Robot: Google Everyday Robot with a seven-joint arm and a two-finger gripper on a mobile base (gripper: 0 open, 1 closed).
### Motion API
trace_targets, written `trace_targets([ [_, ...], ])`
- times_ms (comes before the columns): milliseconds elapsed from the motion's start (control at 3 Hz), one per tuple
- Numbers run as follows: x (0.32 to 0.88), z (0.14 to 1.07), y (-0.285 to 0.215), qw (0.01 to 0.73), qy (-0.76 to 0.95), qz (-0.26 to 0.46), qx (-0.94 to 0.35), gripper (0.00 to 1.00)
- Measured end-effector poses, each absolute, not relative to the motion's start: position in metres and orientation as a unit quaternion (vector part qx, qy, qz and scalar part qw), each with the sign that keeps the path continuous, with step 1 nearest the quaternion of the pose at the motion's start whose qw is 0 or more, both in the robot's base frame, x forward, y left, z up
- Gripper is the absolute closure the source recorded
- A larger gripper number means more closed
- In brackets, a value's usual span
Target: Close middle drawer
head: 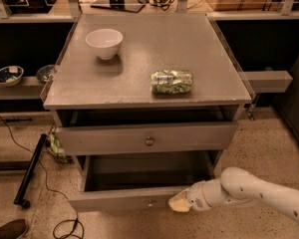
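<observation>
The middle drawer (124, 199) is pulled far out of the grey cabinet (149, 101), showing its deep plain box and low front panel with a tiny centre knob (149, 202). My gripper (178, 203) comes in from the lower right on a white arm (259, 190). Its cream tip rests against the right part of that front panel, just right of the knob. The fingers look pressed together with nothing held. Above it, the taller-fronted top drawer (147, 138) with a brass knob stands slightly out.
On the cabinet top sit a white bowl (104, 42) and a green packet (172, 81). A black pole (31, 171) and cables lie on the floor at left. A shoe (7, 229) shows at bottom left. Shelves with bowls (7, 75) run along the left.
</observation>
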State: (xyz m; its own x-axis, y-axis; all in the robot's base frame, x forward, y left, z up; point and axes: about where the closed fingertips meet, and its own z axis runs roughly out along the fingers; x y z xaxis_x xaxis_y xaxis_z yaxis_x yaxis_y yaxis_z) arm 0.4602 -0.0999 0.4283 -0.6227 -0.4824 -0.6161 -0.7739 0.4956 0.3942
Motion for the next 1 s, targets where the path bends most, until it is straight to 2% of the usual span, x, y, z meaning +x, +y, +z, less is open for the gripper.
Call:
trace_targets([
  [1000, 0.4695, 0.4298, -0.0942, 0.229, 0.835, 0.333, -0.373, 1.00],
])
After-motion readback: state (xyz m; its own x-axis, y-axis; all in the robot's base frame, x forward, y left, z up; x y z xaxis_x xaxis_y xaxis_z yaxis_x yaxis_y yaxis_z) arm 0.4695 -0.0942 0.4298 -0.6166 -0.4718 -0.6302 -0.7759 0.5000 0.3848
